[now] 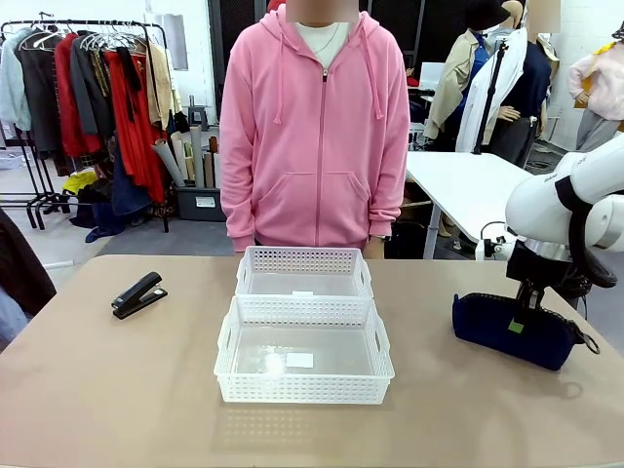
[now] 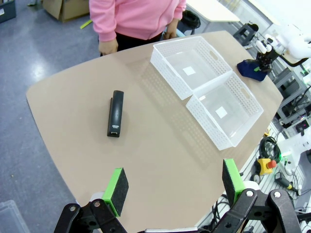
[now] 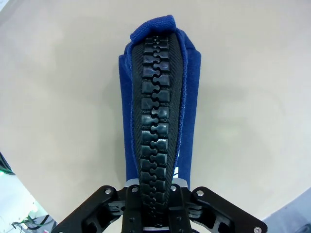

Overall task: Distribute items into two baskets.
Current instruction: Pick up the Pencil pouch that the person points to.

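Note:
Two white lattice baskets stand end to end at the table's middle: one basket [image 1: 304,260] [image 2: 169,73] nearer the person, the other basket [image 1: 302,388] [image 2: 210,129] nearer me. Both look empty apart from a label on each floor. The black stapler [image 1: 137,294] [image 2: 114,114] lies on the table left of them. On the right lies the navy zippered pouch [image 1: 487,320] [image 3: 158,92] [image 2: 250,70]. My right gripper [image 1: 518,323] [image 3: 154,190] is shut on the pouch's zipper ridge. My left gripper [image 2: 174,187] hangs open high above the table's near left corner, holding nothing.
A person in a pink hoodie [image 1: 314,127] stands at the far edge behind the baskets, hands down. Bare tabletop [image 1: 117,390] lies in front of the stapler and between the baskets and the pouch. A second white table [image 1: 468,185] stands behind on the right.

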Motion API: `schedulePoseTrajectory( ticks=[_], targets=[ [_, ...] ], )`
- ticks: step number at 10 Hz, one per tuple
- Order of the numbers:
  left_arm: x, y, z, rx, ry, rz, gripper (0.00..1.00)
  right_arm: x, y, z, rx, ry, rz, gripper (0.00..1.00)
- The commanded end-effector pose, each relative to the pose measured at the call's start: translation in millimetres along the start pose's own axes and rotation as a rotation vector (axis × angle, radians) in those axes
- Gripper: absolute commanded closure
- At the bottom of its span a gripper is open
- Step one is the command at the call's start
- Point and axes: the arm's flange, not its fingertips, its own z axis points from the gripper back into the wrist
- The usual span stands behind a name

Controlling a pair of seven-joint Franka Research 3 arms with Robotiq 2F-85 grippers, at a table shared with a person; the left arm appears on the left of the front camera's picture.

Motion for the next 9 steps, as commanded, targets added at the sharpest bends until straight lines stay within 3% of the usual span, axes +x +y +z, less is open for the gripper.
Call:
schedulePoseTrajectory(
  ticks=[1, 5, 9],
  targets=[
    [0.9, 0.6, 0.6, -0.013, -0.018, -0.007, 0.0, 2.6, 4.1, 26.1, -0.067, -0.009, 0.019, 1.0],
    [0.9, 0.6, 0.6, -0.013, -0.018, -0.007, 0.0, 1.3, 20.6, 106.9, -0.124, -0.026, 0.123, 1.0],
    [0.9, 0.6, 0.6, -0.013, -0.018, -0.007, 0.0, 9.5, 58.6, 199.9, -0.142, -0.141, 0.268, 1.0]
  ],
)
